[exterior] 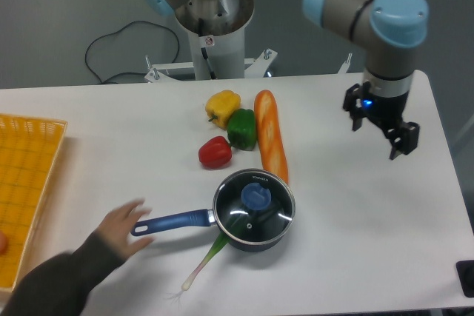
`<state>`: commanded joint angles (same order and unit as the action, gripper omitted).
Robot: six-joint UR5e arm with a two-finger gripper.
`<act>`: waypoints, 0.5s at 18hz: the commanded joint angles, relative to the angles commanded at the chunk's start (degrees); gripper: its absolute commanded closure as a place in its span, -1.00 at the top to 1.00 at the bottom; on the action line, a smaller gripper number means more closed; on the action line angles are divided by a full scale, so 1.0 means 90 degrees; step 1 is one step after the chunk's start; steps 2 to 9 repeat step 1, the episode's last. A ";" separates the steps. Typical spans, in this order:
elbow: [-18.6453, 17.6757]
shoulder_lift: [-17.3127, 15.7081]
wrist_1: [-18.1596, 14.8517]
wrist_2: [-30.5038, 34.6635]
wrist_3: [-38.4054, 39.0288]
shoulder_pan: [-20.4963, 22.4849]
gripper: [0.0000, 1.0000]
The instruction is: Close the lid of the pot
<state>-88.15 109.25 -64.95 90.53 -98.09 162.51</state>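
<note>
The dark saucepan [229,233] sits at the front middle of the table, its blue handle [172,220] pointing left. The glass lid [272,212] with its blue knob [256,196] lies flat on top of the pot and covers it. My gripper [380,139] hangs open and empty above the table's right side, well to the right of the pot and further back.
A person's hand [118,229] touches the end of the pot handle. A baguette [271,135], green pepper [241,128], yellow pepper [223,106] and red pepper [215,152] lie behind the pot. A green onion [207,259] sticks out under it. A yellow basket [26,183] stands at the left.
</note>
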 joint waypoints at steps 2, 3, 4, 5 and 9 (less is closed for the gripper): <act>-0.0029 0.0019 0.0000 0.0000 0.0000 0.0000 1.00; -0.0029 0.0019 0.0000 0.0000 0.0000 0.0000 1.00; -0.0029 0.0019 0.0000 0.0000 0.0000 0.0000 1.00; -0.0029 0.0019 0.0000 0.0000 0.0000 0.0000 1.00; -0.0029 0.0019 0.0000 0.0000 0.0000 0.0000 1.00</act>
